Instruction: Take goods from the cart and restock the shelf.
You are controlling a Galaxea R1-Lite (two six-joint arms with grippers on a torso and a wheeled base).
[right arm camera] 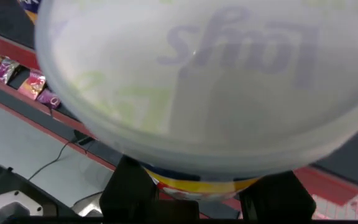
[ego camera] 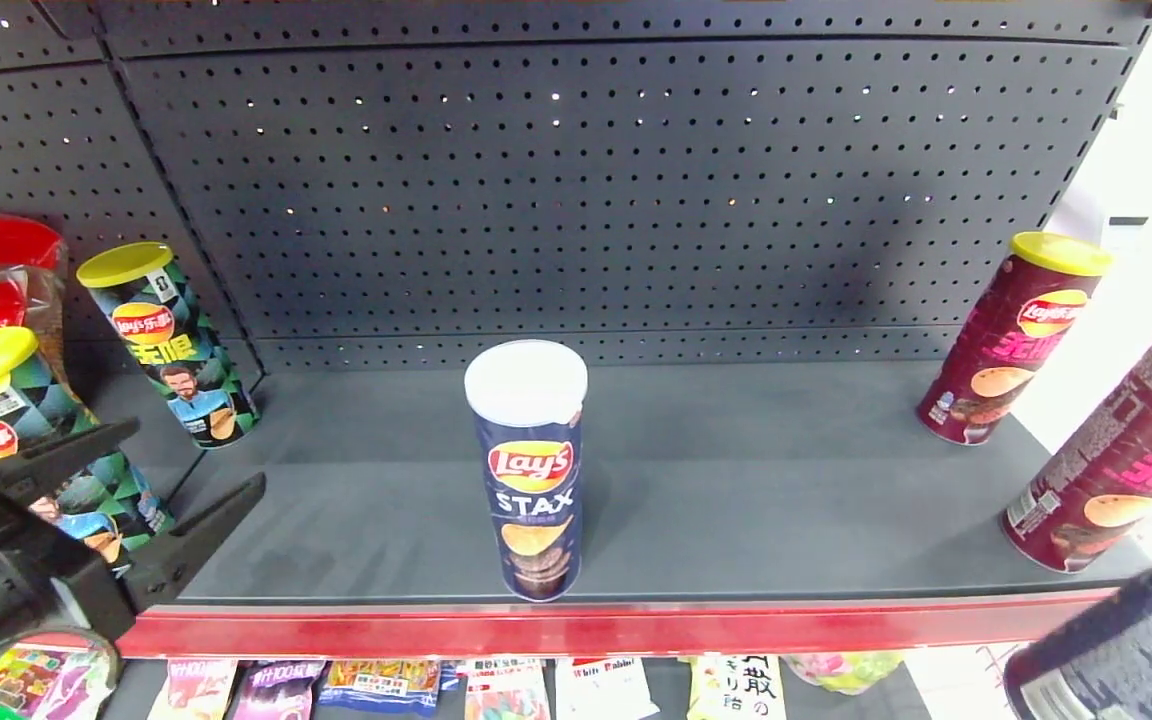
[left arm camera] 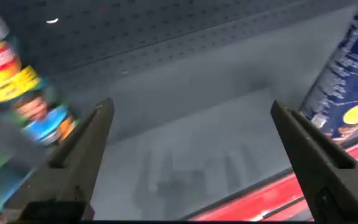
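Dark grey pegboard-backed shelf deck (ego camera: 736,500) w/ red front lip: we see a bare stretch btw the upright navy crisp tube w/ white lid (ego camera: 533,470) and the maroon yellow-lidded tubes (ego camera: 1011,340) at the rt end. Our right gripper (right arm camera: 201,199) is clamped on a second navy tube w/ frosted lid (ego camera: 1126,650), low off the rt front corner, axis slanted. That gap lies up and left of it, so we judge the rt arm nearer. Left gripper (ego camera: 151,480) hangs spread wide, holding nothing, by the green yellow-lidded tubes (ego camera: 171,345).
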